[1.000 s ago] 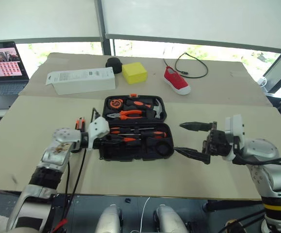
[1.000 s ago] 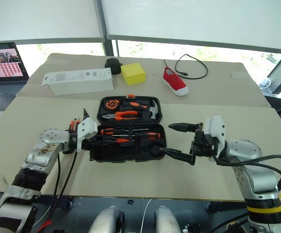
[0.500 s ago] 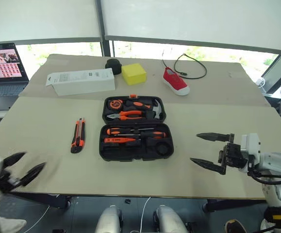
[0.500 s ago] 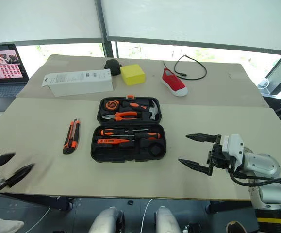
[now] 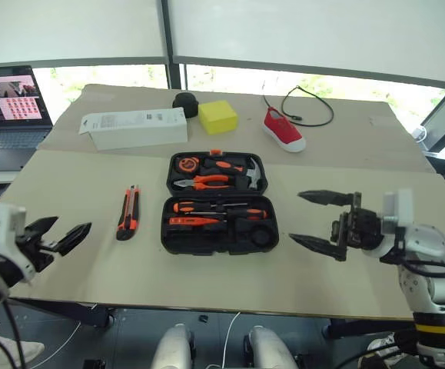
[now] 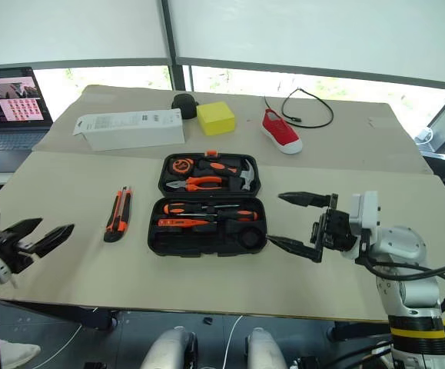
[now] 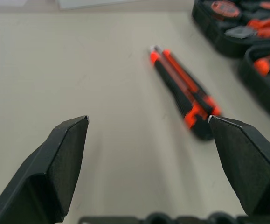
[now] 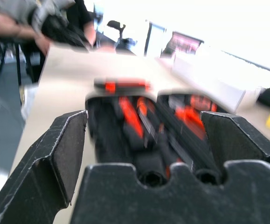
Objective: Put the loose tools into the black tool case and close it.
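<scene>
We list the utility knife (image 5: 127,213) on the table between the empty, wide-open left gripper (image 5: 59,237) and the open black tool case (image 5: 218,203), the right gripper (image 5: 314,221) likewise wide and empty.

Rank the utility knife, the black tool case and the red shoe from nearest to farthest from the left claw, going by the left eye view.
1. utility knife: on the table just beyond the open left claw.
2. black tool case: open, mid-table, past the knife.
3. red shoe: far side of the table, towards the right.
</scene>
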{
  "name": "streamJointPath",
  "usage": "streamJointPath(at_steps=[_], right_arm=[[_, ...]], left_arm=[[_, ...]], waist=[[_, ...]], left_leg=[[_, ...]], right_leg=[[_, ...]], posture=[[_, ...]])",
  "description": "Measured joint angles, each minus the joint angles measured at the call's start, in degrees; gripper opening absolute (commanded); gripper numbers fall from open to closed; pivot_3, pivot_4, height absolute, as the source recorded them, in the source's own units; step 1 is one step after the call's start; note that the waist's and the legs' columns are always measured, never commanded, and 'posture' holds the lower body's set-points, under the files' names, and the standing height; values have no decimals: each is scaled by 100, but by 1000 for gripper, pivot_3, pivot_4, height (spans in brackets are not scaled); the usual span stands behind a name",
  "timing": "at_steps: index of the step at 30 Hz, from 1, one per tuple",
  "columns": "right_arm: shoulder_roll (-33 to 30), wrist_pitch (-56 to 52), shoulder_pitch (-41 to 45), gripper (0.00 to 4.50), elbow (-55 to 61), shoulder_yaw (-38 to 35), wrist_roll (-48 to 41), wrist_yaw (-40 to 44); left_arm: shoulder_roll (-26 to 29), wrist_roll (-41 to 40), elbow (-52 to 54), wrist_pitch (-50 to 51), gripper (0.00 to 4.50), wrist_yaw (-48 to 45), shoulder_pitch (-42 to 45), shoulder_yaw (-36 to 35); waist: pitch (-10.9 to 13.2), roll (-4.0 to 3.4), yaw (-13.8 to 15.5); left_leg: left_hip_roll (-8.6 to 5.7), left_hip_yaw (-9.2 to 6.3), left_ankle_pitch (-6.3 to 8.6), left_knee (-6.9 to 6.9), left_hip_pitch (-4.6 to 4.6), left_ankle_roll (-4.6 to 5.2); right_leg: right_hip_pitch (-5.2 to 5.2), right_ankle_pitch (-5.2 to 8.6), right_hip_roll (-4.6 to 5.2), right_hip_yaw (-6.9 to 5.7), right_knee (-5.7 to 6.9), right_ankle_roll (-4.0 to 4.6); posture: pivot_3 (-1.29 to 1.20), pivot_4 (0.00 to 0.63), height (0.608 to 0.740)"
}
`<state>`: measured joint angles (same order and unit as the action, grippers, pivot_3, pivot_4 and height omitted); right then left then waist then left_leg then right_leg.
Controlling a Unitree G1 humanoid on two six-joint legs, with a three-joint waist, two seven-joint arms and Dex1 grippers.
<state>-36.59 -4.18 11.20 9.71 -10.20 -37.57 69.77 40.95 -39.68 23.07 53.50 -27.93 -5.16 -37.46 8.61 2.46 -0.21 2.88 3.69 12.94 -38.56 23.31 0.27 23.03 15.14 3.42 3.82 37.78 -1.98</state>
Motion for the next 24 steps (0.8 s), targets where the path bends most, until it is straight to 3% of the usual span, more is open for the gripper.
streamJointPath(at_steps=[5,11,14,19,20,24], right_arm=[[171,-121,378,4500,-11,45,4,-141],[321,-122,517,4500,-36,95,34,-189],[337,-122,580,4500,-55,116,43,-190],[336,-153,578,4500,-55,119,44,-241],[325,-161,568,4500,-47,119,44,-247],[272,-181,484,4500,13,117,43,-258]], left_arm=[[-580,92,-55,921,4437,1311,1244,773],[-836,583,-668,1008,4437,1705,1788,1736],[-838,959,-990,900,3656,1813,2053,2190],[-933,1187,-1065,819,1866,1827,2134,2315],[-958,1227,-1092,749,1696,1787,2133,2319],[-874,1261,-1291,327,1704,1332,2087,2343]], waist=[[1,4,-43],[2,3,-65],[2,2,-56],[1,1,-29],[1,1,-20],[2,1,-1]], left_leg=[[-7,-9,0,2,8,0],[-13,-7,0,15,8,-1],[-14,-6,-1,16,3,-1],[-17,-6,-1,16,4,-1],[-17,-6,-1,16,3,-1],[-16,-5,-2,16,6,-2]], right_leg=[[4,-1,-9,0,2,1],[9,-1,-10,5,-5,1],[3,-1,-10,5,-7,1],[2,-1,-4,5,-9,0],[1,-1,-4,5,-9,0],[4,-1,-5,4,-8,1]], posture=[[0,150,740],[0,150,740],[0,150,740],[0,150,740],[0,150,740],[0,150,740]])
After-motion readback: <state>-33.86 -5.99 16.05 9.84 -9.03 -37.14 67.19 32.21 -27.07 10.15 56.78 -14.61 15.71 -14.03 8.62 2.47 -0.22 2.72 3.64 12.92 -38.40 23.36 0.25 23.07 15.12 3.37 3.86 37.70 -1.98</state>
